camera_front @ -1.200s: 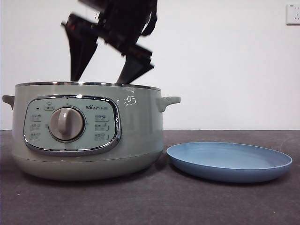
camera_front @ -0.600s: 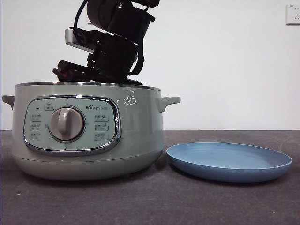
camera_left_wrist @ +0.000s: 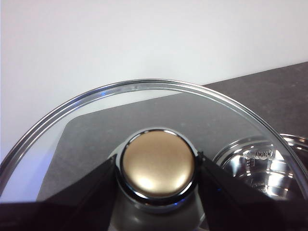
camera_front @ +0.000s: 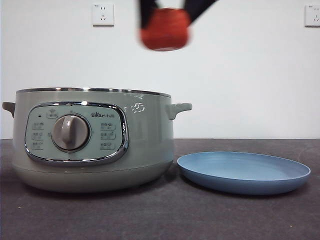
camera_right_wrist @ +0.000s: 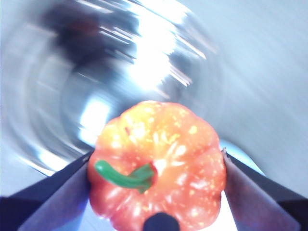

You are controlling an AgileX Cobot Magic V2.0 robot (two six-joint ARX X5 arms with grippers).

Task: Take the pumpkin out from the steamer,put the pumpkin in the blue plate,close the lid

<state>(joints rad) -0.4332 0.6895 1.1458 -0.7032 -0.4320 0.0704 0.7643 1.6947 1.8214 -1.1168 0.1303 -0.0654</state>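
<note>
The pumpkin [camera_front: 165,29] hangs high, at 1 o'clock from the steamer [camera_front: 95,140] — blue plate [camera_front: 244,171] at its 3 o'clock. Left gripper [camera_left_wrist: 158,166] jaws clamp the lid [camera_left_wrist: 144,91] knob. Right gripper [camera_right_wrist: 156,180] jaws squeeze the pumpkin — blurred.

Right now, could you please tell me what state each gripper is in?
Left gripper: shut on the lid by its knob.
Right gripper: shut on the pumpkin, held high above the steamer.
</note>
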